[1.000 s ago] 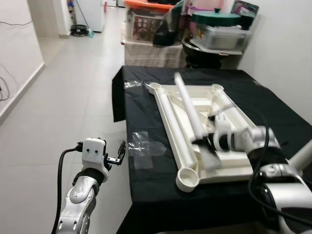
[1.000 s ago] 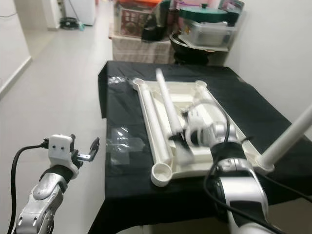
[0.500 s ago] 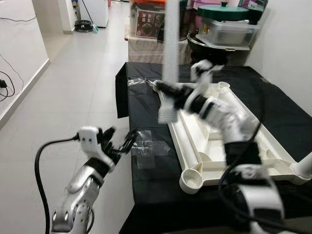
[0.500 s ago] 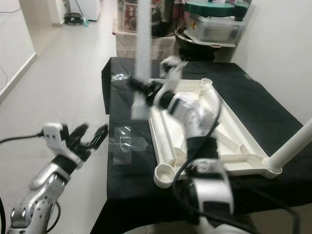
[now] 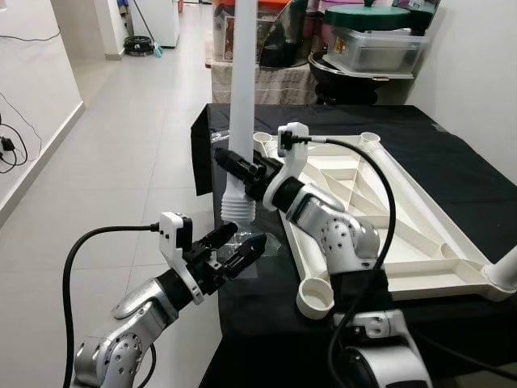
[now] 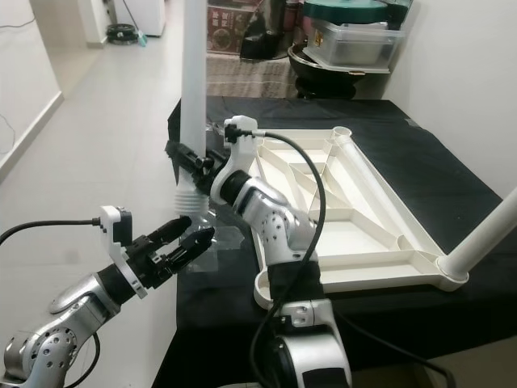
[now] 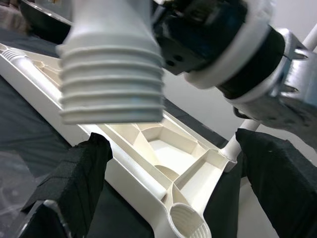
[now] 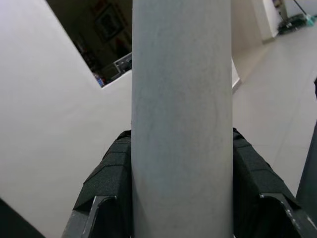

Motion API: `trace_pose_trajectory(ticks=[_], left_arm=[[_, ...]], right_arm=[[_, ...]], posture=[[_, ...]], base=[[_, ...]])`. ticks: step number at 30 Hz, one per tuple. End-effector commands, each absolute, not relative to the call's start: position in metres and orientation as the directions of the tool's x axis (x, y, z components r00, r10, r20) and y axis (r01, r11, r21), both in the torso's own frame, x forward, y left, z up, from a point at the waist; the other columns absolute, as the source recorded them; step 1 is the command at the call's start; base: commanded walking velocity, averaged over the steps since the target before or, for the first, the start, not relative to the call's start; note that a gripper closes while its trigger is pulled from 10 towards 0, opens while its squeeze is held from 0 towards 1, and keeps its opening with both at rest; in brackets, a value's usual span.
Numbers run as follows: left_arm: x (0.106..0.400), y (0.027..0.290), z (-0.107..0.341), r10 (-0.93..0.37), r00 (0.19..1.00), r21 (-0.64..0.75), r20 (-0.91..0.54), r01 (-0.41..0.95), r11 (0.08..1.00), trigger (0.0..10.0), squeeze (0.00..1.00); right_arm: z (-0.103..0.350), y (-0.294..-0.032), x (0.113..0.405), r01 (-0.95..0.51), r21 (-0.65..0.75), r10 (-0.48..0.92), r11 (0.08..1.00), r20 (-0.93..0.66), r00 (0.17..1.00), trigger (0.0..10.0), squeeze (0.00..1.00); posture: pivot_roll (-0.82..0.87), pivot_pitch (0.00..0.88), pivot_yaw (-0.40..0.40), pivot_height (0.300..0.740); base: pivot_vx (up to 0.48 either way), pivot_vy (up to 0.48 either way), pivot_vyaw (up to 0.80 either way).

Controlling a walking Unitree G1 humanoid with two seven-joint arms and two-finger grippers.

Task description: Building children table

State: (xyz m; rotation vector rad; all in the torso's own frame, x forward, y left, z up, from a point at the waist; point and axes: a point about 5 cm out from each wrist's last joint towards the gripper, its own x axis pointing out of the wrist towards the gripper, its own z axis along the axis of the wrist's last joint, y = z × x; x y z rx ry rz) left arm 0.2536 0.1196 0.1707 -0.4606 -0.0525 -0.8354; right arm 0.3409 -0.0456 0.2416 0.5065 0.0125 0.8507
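Observation:
A white table top [image 5: 380, 218] lies upside down on a table covered in black cloth [image 5: 452, 145]. My right gripper [image 5: 238, 168] is shut on a white table leg [image 5: 242, 81] and holds it upright over the table's left edge. The leg's threaded end [image 5: 238, 212] points down. Just below that end my left gripper [image 5: 246, 236] is open, not touching it. In the left wrist view the threaded end [image 7: 111, 74] hangs above the left black finger. An empty round socket [image 5: 315, 297] sits at the near corner. Another leg [image 5: 505, 271] stands in the right corner.
Clear plastic wrap [image 6: 230, 238] lies on the cloth by the left edge. Storage boxes and pots [image 5: 371, 40] stand beyond the far end of the table. Open tiled floor [image 5: 121, 162] stretches to the left, up to a white wall.
The right arm lifted the leg off the table top and swung it left to stand upright. The left gripper rose and reached in under the threaded end.

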Motion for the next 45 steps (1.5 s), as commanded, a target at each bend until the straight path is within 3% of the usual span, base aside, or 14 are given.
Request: trace_pose_trajectory(ticks=[1, 4, 20, 21, 23, 24, 34, 35, 36, 37, 38, 39, 45], left_arm=[[0.255, 0.122, 0.169, -0.705, 0.678, -0.386, 0.208, 0.719, 0.577, 10.0, 0.00], [0.257, 0.122, 0.169, -0.710, 0.679, -0.358, 0.187, 0.720, 0.594, 10.0, 0.00], [0.266, 0.124, 0.176, -0.688, 0.701, -0.316, 0.190, 0.707, 0.633, 10.0, 0.00], [0.266, 0.123, 0.174, -0.693, 0.699, -0.301, 0.177, 0.709, 0.638, 2.3, 0.00], [0.266, 0.122, 0.173, -0.694, 0.699, -0.298, 0.173, 0.709, 0.639, 2.3, 0.00], [0.266, 0.123, 0.172, -0.692, 0.700, -0.296, 0.175, 0.708, 0.641, 0.0, 0.00], [0.266, 0.125, 0.167, -0.684, 0.719, -0.258, 0.125, 0.689, 0.677, 0.0, 0.00], [0.266, 0.126, 0.166, -0.686, 0.718, -0.248, 0.117, 0.690, 0.680, 3.1, 0.00], [0.266, 0.126, 0.165, -0.688, 0.718, -0.237, 0.109, 0.690, 0.683, 4.0, 0.00], [0.266, 0.126, 0.165, -0.688, 0.718, -0.237, 0.109, 0.690, 0.683, 4.0, 0.00], [0.265, 0.126, 0.164, -0.689, 0.718, -0.223, 0.098, 0.691, 0.688, 6.0, 0.00], [0.265, 0.126, 0.163, -0.692, 0.717, -0.213, 0.090, 0.692, 0.690, 10.0, 0.00], [0.261, 0.128, 0.158, -0.712, 0.701, -0.156, 0.044, 0.709, 0.688, 10.0, 0.00]], right_arm=[[0.248, -0.043, 0.334, -0.752, 0.413, 0.740, 0.514, 0.230, 0.632, 0.0, 0.00], [0.247, -0.034, 0.320, -0.803, 0.371, 0.786, 0.467, 0.243, 0.569, 0.0, 0.00], [0.234, -0.023, 0.304, -0.829, 0.359, 0.827, 0.430, 0.212, 0.521, 0.0, 0.00], [0.233, -0.024, 0.304, -0.827, 0.357, 0.826, 0.433, 0.209, 0.523, 0.0, 0.00], [0.233, -0.024, 0.304, -0.827, 0.356, 0.826, 0.435, 0.209, 0.524, 0.0, 0.00], [0.234, -0.025, 0.304, -0.828, 0.354, 0.826, 0.435, 0.211, 0.523, 0.0, 0.00], [0.234, -0.027, 0.304, -0.823, 0.354, 0.823, 0.445, 0.200, 0.531, 0.0, 0.00], [0.232, -0.027, 0.306, -0.815, 0.349, 0.820, 0.463, 0.180, 0.543, 0.0, 0.00], [0.230, -0.027, 0.308, -0.801, 0.343, 0.812, 0.491, 0.152, 0.563, 4.7, 0.00], [0.230, -0.027, 0.308, -0.801, 0.343, 0.812, 0.491, 0.152, 0.563, 4.7, 0.00], [0.229, -0.029, 0.311, -0.784, 0.356, 0.798, 0.509, 0.145, 0.584, 10.0, 0.00], [0.228, -0.029, 0.312, -0.780, 0.365, 0.801, 0.508, 0.134, 0.584, 10.0, 1.00], [0.232, -0.033, 0.317, -0.770, 0.400, 0.801, 0.497, 0.129, 0.584, 10.0, 1.00]], posture=[[0.10, 0.000, -0.075, 0.740], [0.10, 0.000, -0.069, 0.740], [0.10, 0.000, -0.068, 0.740], [0.10, 0.000, -0.065, 0.740], [0.10, 0.000, -0.065, 0.740], [0.10, 0.000, -0.065, 0.740], [0.10, 0.000, -0.070, 0.740], [0.10, 0.000, -0.070, 0.740], [0.10, 0.000, -0.070, 0.740], [0.10, 0.000, -0.070, 0.740], [0.10, 0.000, -0.070, 0.740], [0.10, 0.000, -0.071, 0.740], [0.11, 0.000, -0.072, 0.740]], base=[[0.000, 0.000, 0.00], [0.000, 0.000, 0.00], [0.000, 0.000, 0.00], [0.000, 0.000, 0.00], [0.000, 0.000, 0.00], [0.000, 0.000, 0.00], [0.000, 0.000, 0.00], [0.000, 0.000, 0.00], [0.000, 0.000, 0.00], [0.000, 0.000, 0.00], [0.000, 0.000, 0.00], [0.000, 0.000, 0.00], [0.000, 0.000, 0.00]])
